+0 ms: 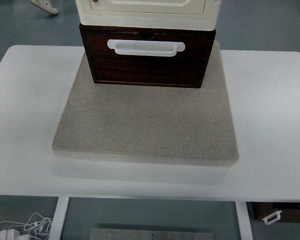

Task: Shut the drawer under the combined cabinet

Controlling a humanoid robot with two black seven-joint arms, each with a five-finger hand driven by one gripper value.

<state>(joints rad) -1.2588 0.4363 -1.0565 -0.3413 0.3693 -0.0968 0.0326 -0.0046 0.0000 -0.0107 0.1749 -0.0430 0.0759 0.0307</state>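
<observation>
Neither robot hand shows anywhere in the top view, so whether either is released, clenched or grasping something cannot be told; no arm enters from the left or the right edge.

With the hands absent, everything is placed here relative to the drawer. It is dark brown wood and sits at the far middle of the scene, under the cream upper cabinet, whose front lies directly above it. The drawer's front appears to stand slightly forward of that cream front, which suggests it is not fully pushed in, though the steep angle makes the amount hard to judge. A white handle runs across the upper part of the drawer front, facing the robot's side, the obvious surface to press against.

Beneath the drawer lies a grey felt mat, spreading well toward the near side; it probably keeps the cabinet from sliding when pushed. The mat rests on a white table. Past the drawer's far left, a shoe of a person shows on the floor. Below the table's near edge, left of the drawer, white cables lie coiled.
</observation>
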